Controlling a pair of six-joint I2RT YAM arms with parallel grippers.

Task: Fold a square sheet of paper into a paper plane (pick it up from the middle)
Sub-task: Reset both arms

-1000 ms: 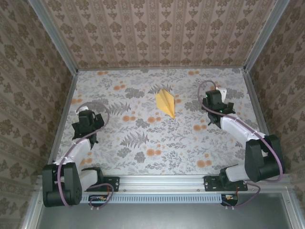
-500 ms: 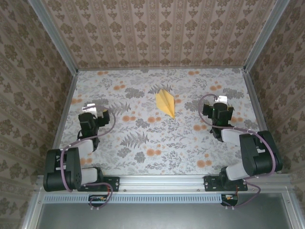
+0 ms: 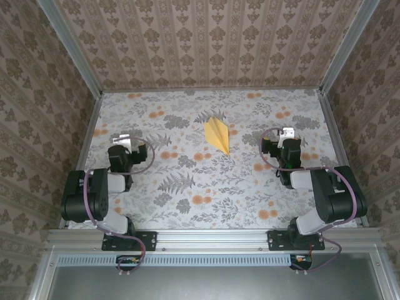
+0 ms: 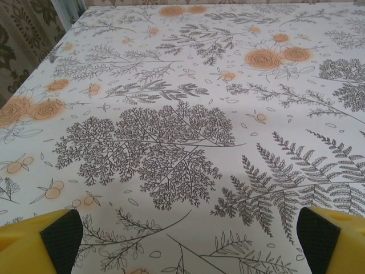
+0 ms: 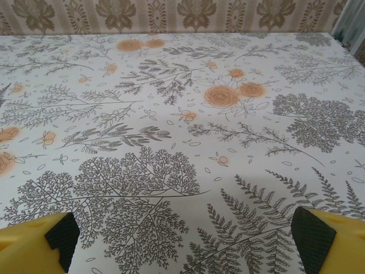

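Note:
The square sheet of paper lies folded into a yellow-orange paper plane flat on the floral table, mid-back, its point toward the near right. My left gripper hovers far to its left, open, with nothing between the yellow fingers; in the left wrist view the left gripper has bare cloth under it. My right gripper is to the plane's right, also open and empty. The right gripper looks over bare printed cloth in the right wrist view, its fingers spread wide.
Grey floral cloth covers the table, with orange flower blotches. Patterned walls close in the back and both sides. Both arms are folded back close to their bases at the near rail.
The left gripper has moved a little toward the back and toward the plane. The right gripper came down slightly, hardly moving sideways. The plane has not moved.

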